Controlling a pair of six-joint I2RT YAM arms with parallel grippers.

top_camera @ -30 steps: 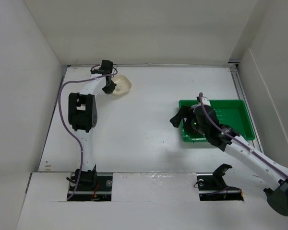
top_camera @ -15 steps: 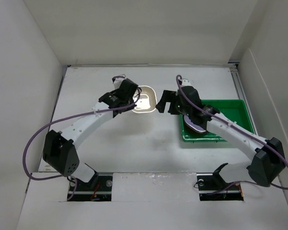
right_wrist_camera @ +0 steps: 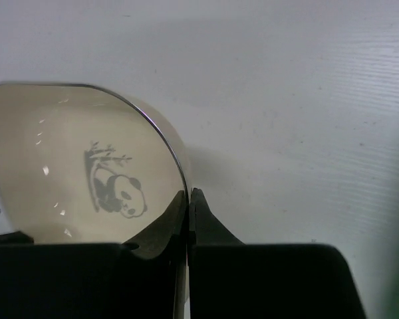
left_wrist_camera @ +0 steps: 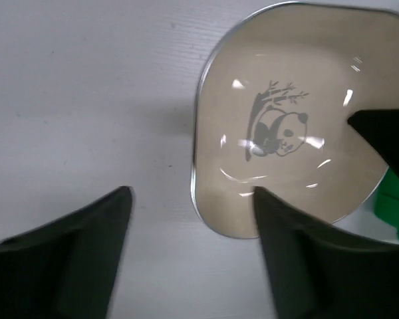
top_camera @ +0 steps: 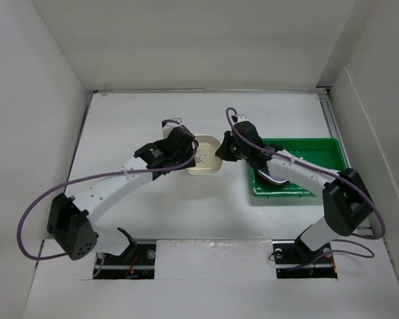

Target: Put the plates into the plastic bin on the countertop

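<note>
Well left of the bin [top_camera: 319, 156], the left claw [left_wrist_camera: 191, 196] hangs spread wide, one finger at the cream plate's [left_wrist_camera: 286, 126] near rim. The plate sits just left of the bin, over the white surface [top_camera: 133, 126]. The right claw [right_wrist_camera: 188, 199] pinches the plate's bin-side rim. Inside the bin lies a lavender plate [top_camera: 271, 178].

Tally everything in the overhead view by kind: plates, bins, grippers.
Plates: 2 (cream plate; lavender plate, partly hidden under the right arm)
Bins: 1 (plastic bin)
Grippers: 2 (left gripper; right gripper)
Total: 5
</note>
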